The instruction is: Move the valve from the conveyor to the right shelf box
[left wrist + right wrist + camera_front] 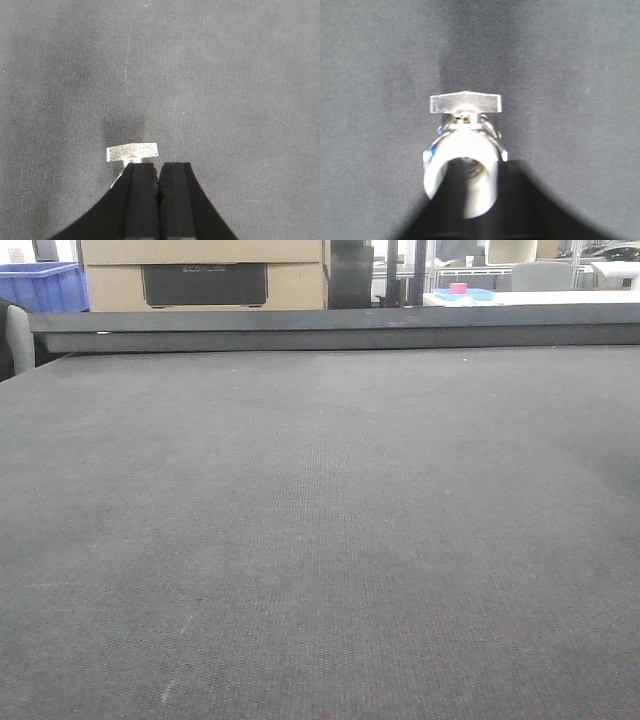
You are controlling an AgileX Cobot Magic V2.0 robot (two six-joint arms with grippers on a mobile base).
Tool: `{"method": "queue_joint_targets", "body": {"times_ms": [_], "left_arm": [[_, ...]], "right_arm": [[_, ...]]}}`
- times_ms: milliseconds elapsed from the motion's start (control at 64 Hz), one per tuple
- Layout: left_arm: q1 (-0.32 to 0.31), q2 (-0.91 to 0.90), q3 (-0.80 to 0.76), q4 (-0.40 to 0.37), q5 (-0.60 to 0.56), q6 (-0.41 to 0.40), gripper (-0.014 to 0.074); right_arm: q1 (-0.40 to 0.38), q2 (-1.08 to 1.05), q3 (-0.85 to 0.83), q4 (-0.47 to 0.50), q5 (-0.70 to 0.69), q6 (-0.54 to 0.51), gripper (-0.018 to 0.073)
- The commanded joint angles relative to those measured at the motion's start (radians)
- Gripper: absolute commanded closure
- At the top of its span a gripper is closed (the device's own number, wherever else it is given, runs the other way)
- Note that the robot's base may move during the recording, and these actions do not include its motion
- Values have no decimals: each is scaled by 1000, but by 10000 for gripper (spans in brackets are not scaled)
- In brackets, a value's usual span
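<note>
Tight against the right gripper point(465, 225), a dark blur whose opening I cannot tell, the valve point(463, 165) is sitting with its bore facing back and its handle point(465, 103) just beyond. It is looking like polished metal, likely stiff, weighty and slippery, so the round body is offering surer purchase than the thin handle. The left gripper point(159, 172) is pressing its fingers together, with a T-handle point(132, 151) peeking out just past the tip. Whether it is clamping that, I cannot tell. Beyond, the conveyor point(320, 540) is stretching away.

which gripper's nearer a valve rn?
Right, probably. Right gripper: valve sits right at it, mid-view, fingers hidden. Left gripper: shut tips overlap a valve handle, body hidden.
</note>
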Motion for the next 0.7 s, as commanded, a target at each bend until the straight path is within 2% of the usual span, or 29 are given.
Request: {"method": "queue_joint_targets", "body": {"times_ms": [0, 78, 125, 312, 469, 688], "left_arm": [[2, -1, -11, 0, -2, 1, 707], [2, -1, -11, 0, -2, 1, 707], [2, -1, -11, 0, -2, 1, 707], [2, -1, -11, 0, -2, 1, 707], [2, -1, -11, 0, -7, 1, 707], [2, -1, -11, 0, -7, 1, 707]], "right_arm": [[-3, 2, -9, 2, 4, -3, 196], [-3, 6, -7, 50, 4, -3, 103], [-3, 11, 0, 64, 4, -3, 87], [-3, 38, 85, 63, -49, -3, 95], [-3, 71, 145, 58, -193, -3, 95], [-3, 93, 145, 56, -195, -3, 95]]}}
